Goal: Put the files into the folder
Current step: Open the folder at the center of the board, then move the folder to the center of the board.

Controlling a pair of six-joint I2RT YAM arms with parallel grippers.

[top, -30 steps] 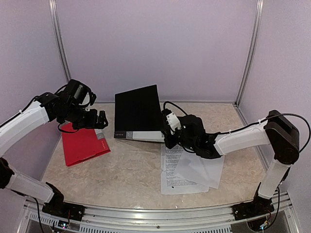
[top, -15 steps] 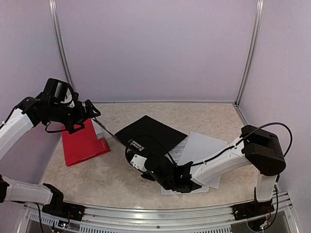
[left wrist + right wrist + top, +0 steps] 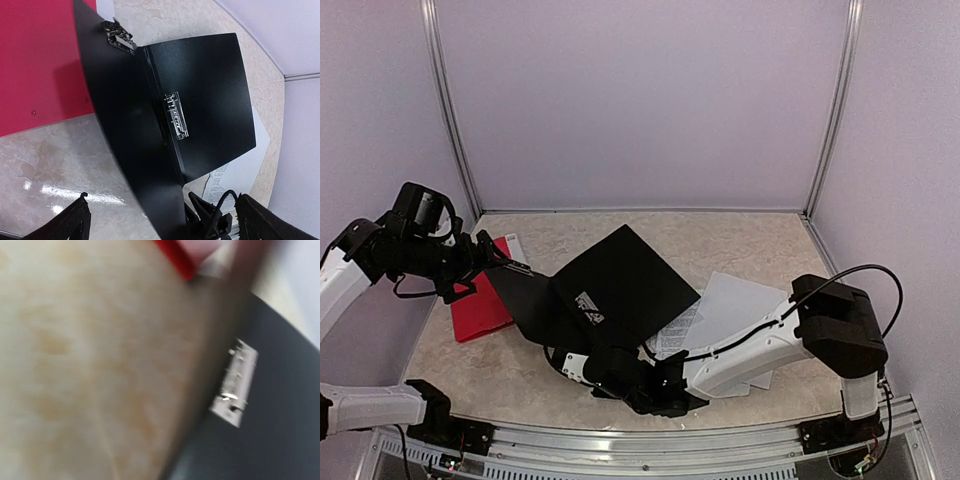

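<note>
- The black folder (image 3: 625,275) lies only partly open on the counter (image 3: 750,240), its left cover still raised. Its spine and metal clip (image 3: 177,117) run on a slant from far left to near right.
- The files (image 3: 735,305), a loose fan of white sheets, some with printed text, lie on the counter just to the right of the folder. Their left edges are tucked under its right cover.
- The right end effector (image 3: 565,362) sits low at the near corner of the folder, with its arm stretched across the near edge of the sheets. The files lie to its right, back along its own arm. Its wrist view is blurred and shows no fingers, so I cannot tell whether it holds anything.
- The left end effector (image 3: 480,270) hangs spread wide and empty over the folder's left cover, which overlaps a red folder (image 3: 470,315). It is well apart from the files.
- The right arm is plainly nearer to the sheets, so the pick-up likely falls to it. It would have to carry them left across the spine.
</note>
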